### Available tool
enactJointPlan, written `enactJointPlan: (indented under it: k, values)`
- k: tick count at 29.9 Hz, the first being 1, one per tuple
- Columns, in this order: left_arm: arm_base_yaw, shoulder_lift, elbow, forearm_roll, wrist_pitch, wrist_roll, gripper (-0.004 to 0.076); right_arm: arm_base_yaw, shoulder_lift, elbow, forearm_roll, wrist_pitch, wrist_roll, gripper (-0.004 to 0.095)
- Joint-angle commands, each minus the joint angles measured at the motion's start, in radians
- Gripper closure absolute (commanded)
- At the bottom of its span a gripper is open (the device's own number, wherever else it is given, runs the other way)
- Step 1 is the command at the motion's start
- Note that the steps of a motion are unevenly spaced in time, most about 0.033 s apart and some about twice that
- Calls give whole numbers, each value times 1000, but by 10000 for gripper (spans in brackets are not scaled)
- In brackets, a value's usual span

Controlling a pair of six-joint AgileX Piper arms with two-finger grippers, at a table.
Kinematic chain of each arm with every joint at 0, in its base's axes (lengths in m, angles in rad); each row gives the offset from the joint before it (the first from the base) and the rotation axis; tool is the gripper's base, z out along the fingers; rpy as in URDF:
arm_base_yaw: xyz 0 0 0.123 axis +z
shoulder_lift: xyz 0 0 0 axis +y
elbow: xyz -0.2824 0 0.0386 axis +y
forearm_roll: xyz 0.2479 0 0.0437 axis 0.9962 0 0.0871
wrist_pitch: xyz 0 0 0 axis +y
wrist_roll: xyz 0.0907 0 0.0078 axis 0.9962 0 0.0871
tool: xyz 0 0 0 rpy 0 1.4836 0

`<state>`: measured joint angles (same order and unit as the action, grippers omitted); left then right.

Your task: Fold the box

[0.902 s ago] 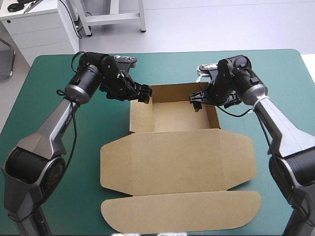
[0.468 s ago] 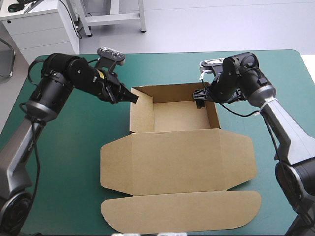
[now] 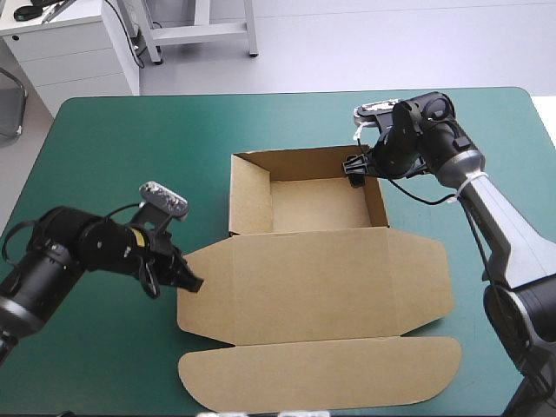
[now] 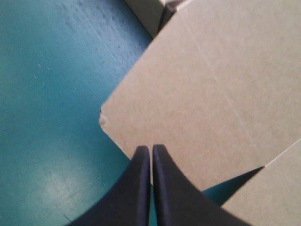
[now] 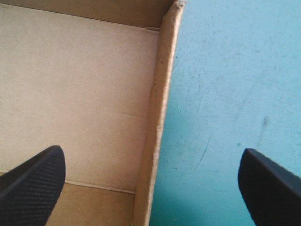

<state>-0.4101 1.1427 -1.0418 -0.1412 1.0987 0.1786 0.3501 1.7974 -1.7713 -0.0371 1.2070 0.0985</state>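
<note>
Left gripper has dropped back from the far-left corner of the box to its lid's left edge, jaws shut. Right gripper straddles the tray's right wall, jaws wide open; box lies open on the table.

The teal-green cover is bare beyond the box and toward the far-left corner: open passage. The tray's raised walls bar level entry; the right gripper, fingers apart, occupies its far right corner.
</note>
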Motion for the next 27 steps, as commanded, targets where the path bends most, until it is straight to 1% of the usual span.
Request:
enactJointPlan:
  k: [1, 4, 6, 8, 10, 12, 13, 18, 20, 24, 27]
  values:
    - [-2, -84, 105, -12, -98, 1, 731, -5, -10, -29, -13, -37, -18, -9]
    - [-2, -122, 203, -12, -134, 1, 731, -5, 32, -29, -13, -37, -18, -9]
    - [-2, -133, 242, -12, -138, 1, 731, -5, 63, -29, -13, -48, -18, -4]
    - [-2, -140, 267, -12, -138, 1, 731, -5, 89, -29, -20, -67, -16, 24]
    - [-2, -143, 276, -12, -134, 1, 731, -5, 105, -29, -20, -82, -16, 81]
    - [-2, -144, 276, -12, -136, -1, 731, -5, 121, -29, -20, -86, -16, 197]
    - [-2, -144, 276, -12, -136, -1, 731, -5, 122, -29, -20, -86, -11, 278]
    - [-2, -144, 276, -13, -136, -1, 731, -5, 128, -29, -20, -86, -11, 755]
    - [-2, -144, 276, -13, -141, -1, 731, -5, 128, -29, -24, -86, -11, 925]
    - [-2, -144, 276, -11, -143, -1, 731, -5, 128, -30, -33, -86, -15, 928]
    - [-2, -144, 276, -11, -147, -1, 731, -5, 128, -51, -76, -92, -17, 928]
